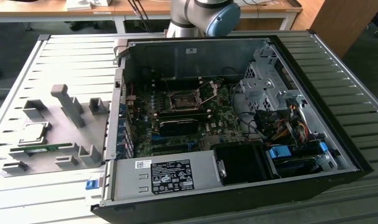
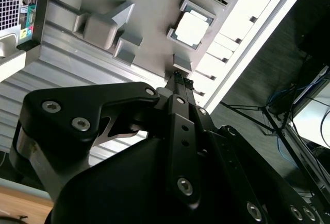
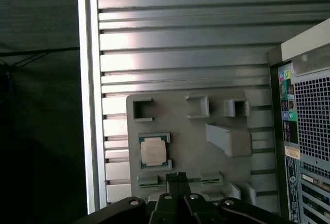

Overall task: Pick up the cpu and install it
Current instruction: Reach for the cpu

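Observation:
The cpu (image 1: 34,133) is a flat square chip with a silver top, lying in its pocket on the grey holder plate (image 1: 64,140) at the exterior view's left, outside the computer case. Both wrist views show the cpu (image 2: 192,28) (image 3: 153,151) from well above. My gripper (image 2: 180,78) (image 3: 176,176) hangs high over the plate's edge, its black fingertips pressed together with nothing between them. The motherboard socket (image 1: 181,99) sits inside the open case with its metal lever raised. The arm's elbow joint (image 1: 207,14) stands behind the case.
A green memory stick (image 1: 39,148) lies in a slot of the holder plate, next to several raised grey blocks (image 1: 67,105). The open case (image 1: 239,121) holds a power supply (image 1: 167,176), cables and a drive cage. The ribbed metal table (image 1: 71,51) ends near the plate.

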### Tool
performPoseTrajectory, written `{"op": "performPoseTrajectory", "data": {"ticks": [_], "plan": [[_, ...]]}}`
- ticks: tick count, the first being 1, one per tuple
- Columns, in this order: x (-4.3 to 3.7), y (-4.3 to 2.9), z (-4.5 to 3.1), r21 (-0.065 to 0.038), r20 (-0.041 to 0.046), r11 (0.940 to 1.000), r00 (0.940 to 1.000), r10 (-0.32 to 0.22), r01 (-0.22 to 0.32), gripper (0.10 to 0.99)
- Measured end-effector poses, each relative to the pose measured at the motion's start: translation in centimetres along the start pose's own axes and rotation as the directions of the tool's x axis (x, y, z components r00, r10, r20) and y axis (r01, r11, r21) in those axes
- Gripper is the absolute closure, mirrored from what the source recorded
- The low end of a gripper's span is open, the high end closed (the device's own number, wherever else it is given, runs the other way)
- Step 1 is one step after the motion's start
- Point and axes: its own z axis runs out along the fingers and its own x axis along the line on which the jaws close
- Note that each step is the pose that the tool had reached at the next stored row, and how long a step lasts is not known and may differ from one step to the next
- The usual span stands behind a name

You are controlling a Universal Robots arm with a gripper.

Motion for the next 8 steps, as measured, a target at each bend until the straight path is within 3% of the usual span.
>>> {"op": "performPoseTrajectory", "data": {"ticks": [8], "plan": [[1.13,-0.09,0.06,0.000,0.0000,1.0000,1.0000,0.000,0.000,0.980]]}}
